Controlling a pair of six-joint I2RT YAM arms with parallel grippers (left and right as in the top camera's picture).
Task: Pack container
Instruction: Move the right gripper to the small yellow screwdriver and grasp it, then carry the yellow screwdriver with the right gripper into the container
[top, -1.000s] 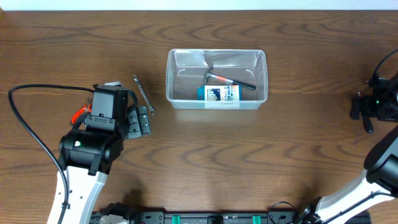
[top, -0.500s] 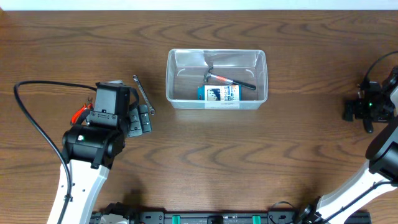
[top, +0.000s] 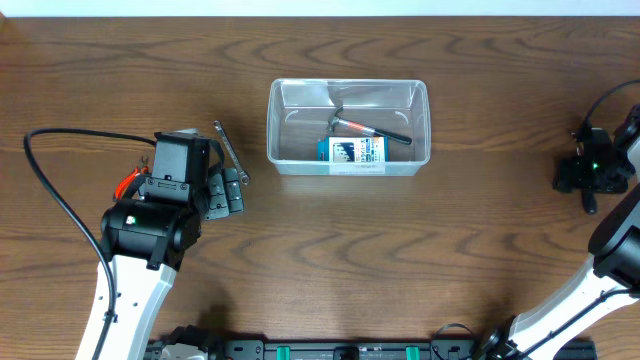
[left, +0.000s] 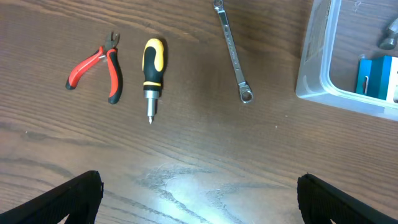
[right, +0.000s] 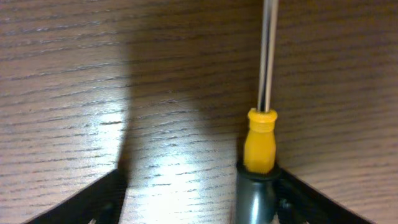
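Well right of the container (top: 345, 167), my right fingers (right: 106, 206) straddle a screwdriver (right: 260, 146) off-centre, apparently unclamped; closing may knock it aside. My left fingers (left: 65, 200) gape empty.

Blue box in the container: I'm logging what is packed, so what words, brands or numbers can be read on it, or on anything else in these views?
Blue box in the container: white label with dark print, too small and blurred to read.
Red pliers, stubby screwdriver and wrench on the table: no readable marking.
Long-shafted screwdriver in the right wrist view: no text shows.
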